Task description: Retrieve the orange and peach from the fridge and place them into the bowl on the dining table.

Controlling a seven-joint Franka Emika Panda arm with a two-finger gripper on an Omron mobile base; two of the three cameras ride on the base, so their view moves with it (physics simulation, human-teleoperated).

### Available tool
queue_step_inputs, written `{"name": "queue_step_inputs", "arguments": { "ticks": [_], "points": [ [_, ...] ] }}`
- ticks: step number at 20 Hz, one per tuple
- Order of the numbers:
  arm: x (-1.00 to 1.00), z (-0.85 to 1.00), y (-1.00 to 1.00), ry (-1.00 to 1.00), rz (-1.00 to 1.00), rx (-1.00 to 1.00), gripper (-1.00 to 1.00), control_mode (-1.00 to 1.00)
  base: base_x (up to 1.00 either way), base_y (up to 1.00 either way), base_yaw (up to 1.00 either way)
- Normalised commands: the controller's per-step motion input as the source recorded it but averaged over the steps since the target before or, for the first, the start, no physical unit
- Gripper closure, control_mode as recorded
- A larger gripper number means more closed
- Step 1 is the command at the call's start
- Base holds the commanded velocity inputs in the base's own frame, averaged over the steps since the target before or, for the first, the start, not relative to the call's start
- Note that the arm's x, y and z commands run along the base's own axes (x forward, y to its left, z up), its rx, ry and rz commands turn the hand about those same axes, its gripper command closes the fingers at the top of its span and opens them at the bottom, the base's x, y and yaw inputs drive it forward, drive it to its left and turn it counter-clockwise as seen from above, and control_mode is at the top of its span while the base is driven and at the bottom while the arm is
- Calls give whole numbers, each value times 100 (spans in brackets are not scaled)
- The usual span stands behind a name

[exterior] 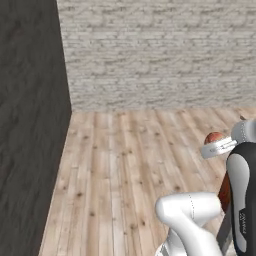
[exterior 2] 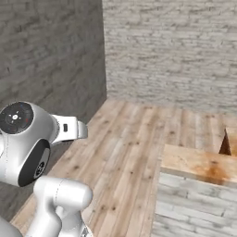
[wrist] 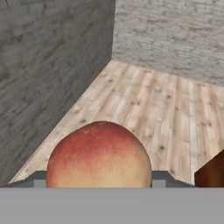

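Observation:
The peach, blushed red over pale yellow, sits large at the bottom of the hand view, held between the fingers of my gripper, which is shut on it. In the left base view the peach peeks out just above the white hand ring at the right edge, over the floor. A corner of the dining table, beige on top with a brown wooden side, shows at the far right. The orange, the bowl and the fridge are out of view.
A grey-fronted ledge with a beige, orange-blotched top stands at the lower right. Light plank floor stretches ahead to a pale brick wall. A dark grey wall runs along the left.

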Motion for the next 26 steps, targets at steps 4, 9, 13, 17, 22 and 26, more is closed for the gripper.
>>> {"name": "queue_step_inputs", "arguments": {
  "ticks": [4, 9, 13, 17, 22, 26],
  "points": [
    [0, 0, 0, 0, 0, 0, 100, 100, 100, 0, -38],
    [0, 0, 0, 0, 0, 0, 100, 100, 100, 2, -48],
    [0, 0, 0, 0, 0, 0, 100, 100, 100, 10, -54],
    [0, 0, 0, 0, 0, 0, 100, 100, 100, 4, -58],
    [0, 0, 0, 0, 0, 0, 100, 100, 100, 9, -60],
    [0, 0, 0, 0, 0, 0, 100, 100, 100, 18, -61]
  ]
}}
